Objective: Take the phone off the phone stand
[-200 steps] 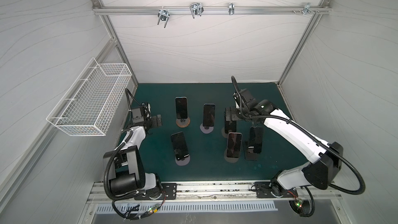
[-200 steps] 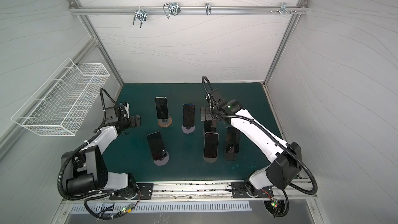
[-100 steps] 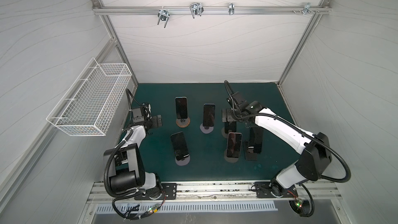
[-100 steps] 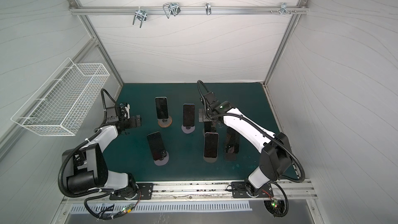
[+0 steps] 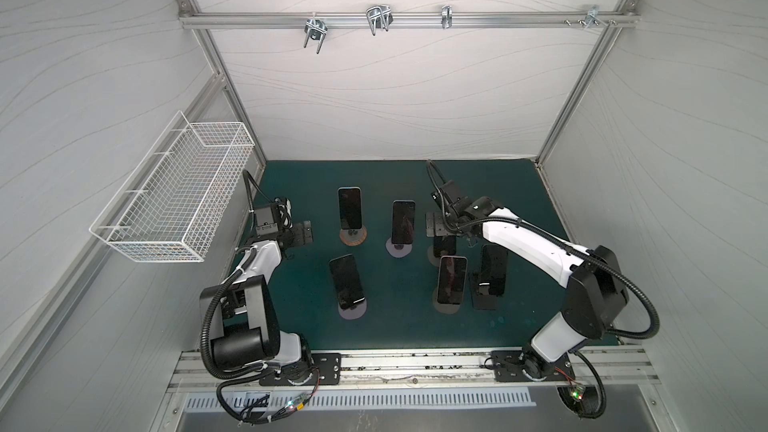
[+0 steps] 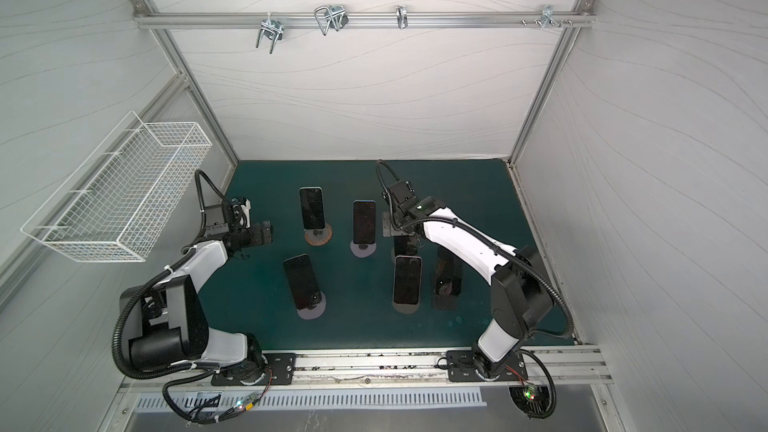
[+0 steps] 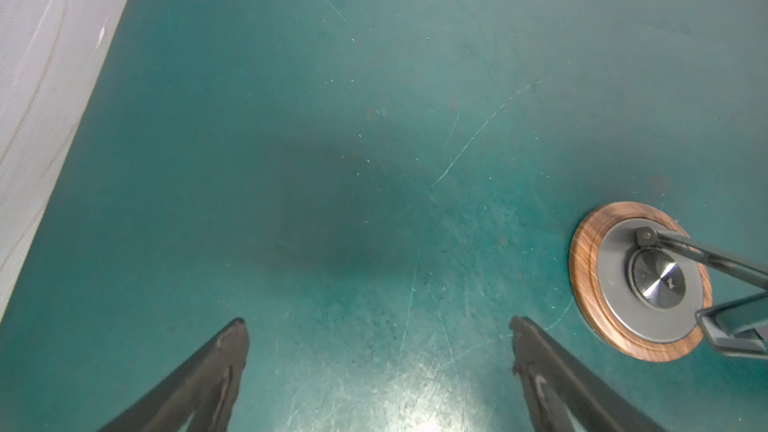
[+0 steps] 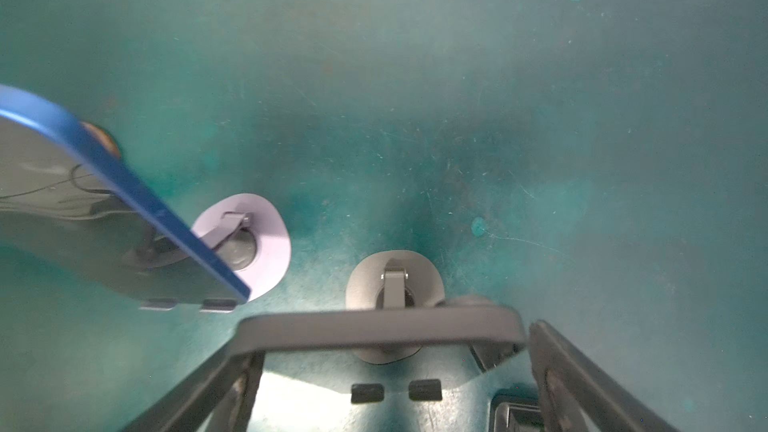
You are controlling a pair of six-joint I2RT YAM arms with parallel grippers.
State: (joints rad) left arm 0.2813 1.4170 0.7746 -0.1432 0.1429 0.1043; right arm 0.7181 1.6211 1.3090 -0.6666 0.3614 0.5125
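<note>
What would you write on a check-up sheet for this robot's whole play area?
Surface: green mat, scratched and scuffed.
Job's things: six phones, each leaning on its stand; none lifted off.
Clutter: nothing seen.
End effectors: left end effector open above the mat beside a wood-ringed stand base; right end effector open, straddling the grey phone's top edge.
Cables: black hoses loop free, snagging nothing; thin wires bunch by the front rail.
Surroundings: white walls, wire basket on the left wall, hooks on an overhead bar.
</note>
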